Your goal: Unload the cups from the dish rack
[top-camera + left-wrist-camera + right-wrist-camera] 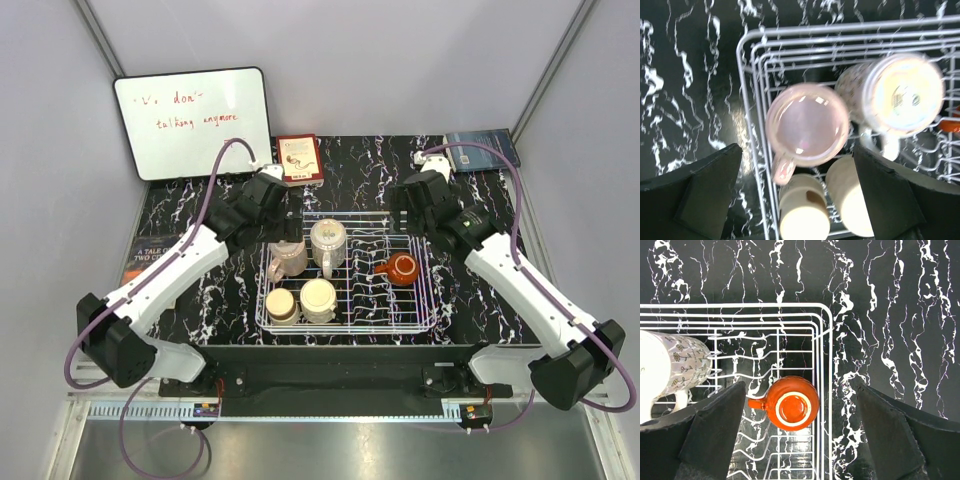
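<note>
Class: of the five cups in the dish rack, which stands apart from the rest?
The squat reddish-brown cup with a handle, alone at the right of the dish rack; the four paler cups cluster on the left.

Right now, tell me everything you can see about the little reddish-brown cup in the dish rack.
The reddish-brown cup is small, squat and round, glossy like glazed ceramic, with a short handle pointing toward the other cups. A pale ring circles its upward face; whether that is rim or foot is unclear. It sits alone on the wires of the dish rack, near the right wall, apart from the floral mug. Nothing grips it.
</note>
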Available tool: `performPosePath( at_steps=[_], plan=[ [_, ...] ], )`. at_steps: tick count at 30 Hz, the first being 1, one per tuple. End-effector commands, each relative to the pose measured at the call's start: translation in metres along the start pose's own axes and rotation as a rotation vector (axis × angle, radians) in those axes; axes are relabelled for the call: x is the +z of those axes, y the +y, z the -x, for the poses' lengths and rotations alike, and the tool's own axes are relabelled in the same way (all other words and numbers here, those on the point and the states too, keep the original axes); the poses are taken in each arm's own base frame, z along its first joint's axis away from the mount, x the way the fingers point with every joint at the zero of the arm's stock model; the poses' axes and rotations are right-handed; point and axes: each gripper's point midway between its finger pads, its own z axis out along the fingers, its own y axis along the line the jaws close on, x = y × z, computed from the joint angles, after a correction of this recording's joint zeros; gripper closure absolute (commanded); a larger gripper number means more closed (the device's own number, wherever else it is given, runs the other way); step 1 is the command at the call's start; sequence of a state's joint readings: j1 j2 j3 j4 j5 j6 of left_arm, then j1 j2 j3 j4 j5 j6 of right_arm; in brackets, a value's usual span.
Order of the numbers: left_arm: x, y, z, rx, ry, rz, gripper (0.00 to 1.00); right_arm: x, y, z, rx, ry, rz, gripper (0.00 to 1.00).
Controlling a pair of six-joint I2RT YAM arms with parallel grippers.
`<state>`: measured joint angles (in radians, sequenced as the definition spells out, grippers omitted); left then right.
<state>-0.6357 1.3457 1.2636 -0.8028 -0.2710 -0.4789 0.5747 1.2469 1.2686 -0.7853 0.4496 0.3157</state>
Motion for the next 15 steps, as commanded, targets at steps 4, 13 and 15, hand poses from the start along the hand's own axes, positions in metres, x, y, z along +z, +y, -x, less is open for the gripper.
performPosePath(
  at_steps=[4,13,15],
  plan=[
    [0.014,-0.014,0.019,-0.011,-0.036,-0.020,0.01,-0.013,0.003,0.003,-0.002,-0.043,0.057,0.00],
    [0.035,-0.014,-0.007,-0.016,0.055,-0.007,0.01,-0.013,0.001,-0.004,0.001,-0.034,0.056,0.00],
    [0.039,-0.013,-0.013,-0.017,0.072,0.003,0.01,-0.013,0.000,-0.005,0.000,-0.029,0.054,0.00]
  ],
)
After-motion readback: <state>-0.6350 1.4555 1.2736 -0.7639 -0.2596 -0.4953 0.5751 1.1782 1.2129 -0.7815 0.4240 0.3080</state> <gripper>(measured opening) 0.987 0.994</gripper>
